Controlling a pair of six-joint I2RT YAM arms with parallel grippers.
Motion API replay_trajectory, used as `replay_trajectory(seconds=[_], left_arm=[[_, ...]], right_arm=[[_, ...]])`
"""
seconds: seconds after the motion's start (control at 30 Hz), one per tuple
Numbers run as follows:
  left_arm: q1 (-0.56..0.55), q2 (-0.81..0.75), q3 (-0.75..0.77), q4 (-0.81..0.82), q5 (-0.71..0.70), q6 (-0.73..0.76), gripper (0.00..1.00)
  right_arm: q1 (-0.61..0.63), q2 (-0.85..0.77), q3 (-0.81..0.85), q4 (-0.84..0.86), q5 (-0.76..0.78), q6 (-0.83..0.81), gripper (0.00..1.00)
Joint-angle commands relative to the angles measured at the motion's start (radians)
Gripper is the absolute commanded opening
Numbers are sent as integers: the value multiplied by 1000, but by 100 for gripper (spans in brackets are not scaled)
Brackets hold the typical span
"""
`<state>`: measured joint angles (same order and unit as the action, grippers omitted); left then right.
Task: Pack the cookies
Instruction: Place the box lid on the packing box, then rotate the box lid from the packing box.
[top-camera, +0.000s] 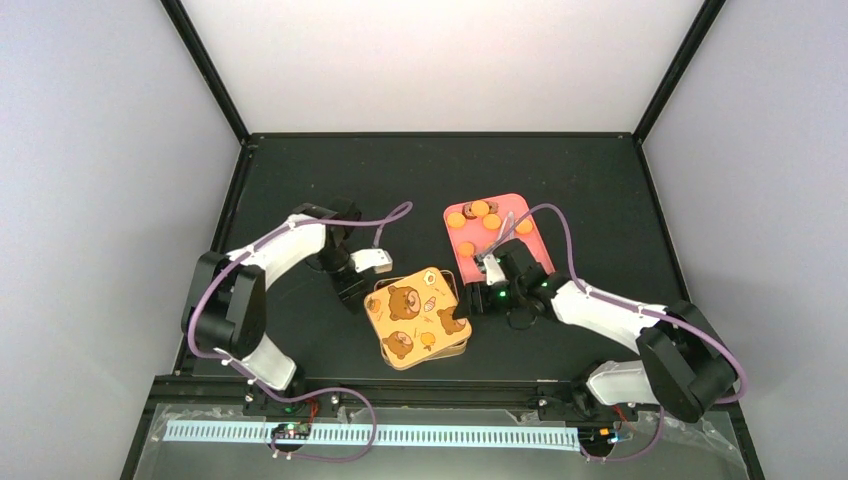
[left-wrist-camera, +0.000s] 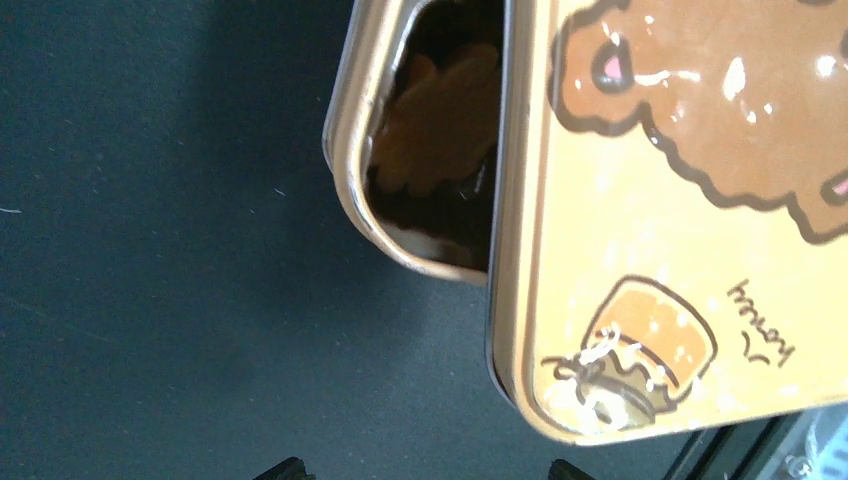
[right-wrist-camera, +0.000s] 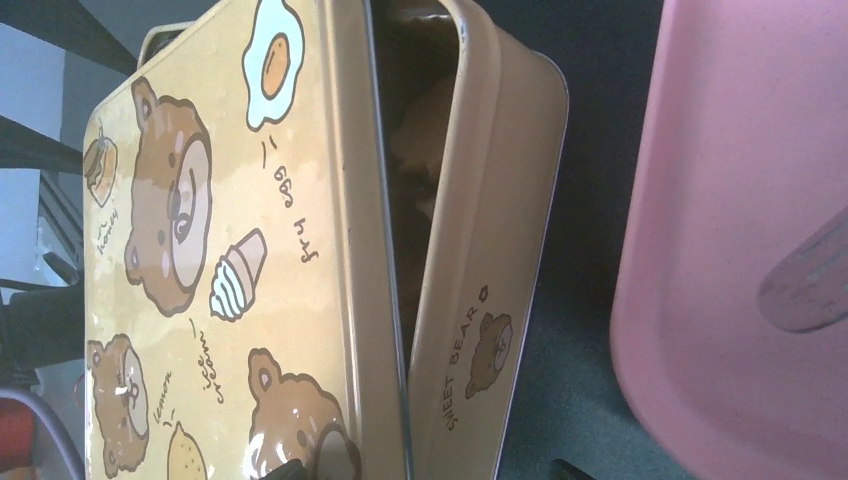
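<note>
Several orange cookies (top-camera: 481, 209) and a few dark brown ones lie on a pink tray (top-camera: 530, 245). A tin (top-camera: 455, 350) stands in the middle under a yellow bear-print lid (top-camera: 418, 318) that sits askew on it. In the left wrist view a golden cookie (left-wrist-camera: 435, 120) shows in the gap between the tin's rim (left-wrist-camera: 350, 180) and the lid (left-wrist-camera: 680, 220). My left gripper (top-camera: 365, 290) (left-wrist-camera: 427, 470) is open and empty at the tin's far left corner. My right gripper (top-camera: 462, 318) (right-wrist-camera: 422, 470) is open and straddles the lid's edge (right-wrist-camera: 350, 250) and the tin's wall (right-wrist-camera: 480, 300).
The pink tray (right-wrist-camera: 740, 250) lies just right of the tin. A blurred metal piece (right-wrist-camera: 805, 290), perhaps tongs, lies across it. The black mat is walled at the back and both sides.
</note>
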<state>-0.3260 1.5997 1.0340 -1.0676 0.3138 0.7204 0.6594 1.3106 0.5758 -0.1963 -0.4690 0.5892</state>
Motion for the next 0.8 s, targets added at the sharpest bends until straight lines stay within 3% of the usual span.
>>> replay_trajectory(seconds=[0.0, 0.3, 0.53, 0.77], left_arm=[[-33, -31, -1, 86, -55, -92, 63], [-83, -22, 35, 127, -76, -172, 63], [-84, 12, 90, 157, -181, -224, 63], [-73, -60, 57, 93, -252, -183, 65]], right_arm=[[16, -14, 16, -17, 81, 18, 63], [58, -58, -4, -32, 139, 49, 58], [111, -51, 6, -49, 183, 68, 51], [129, -75, 12, -84, 250, 107, 44]])
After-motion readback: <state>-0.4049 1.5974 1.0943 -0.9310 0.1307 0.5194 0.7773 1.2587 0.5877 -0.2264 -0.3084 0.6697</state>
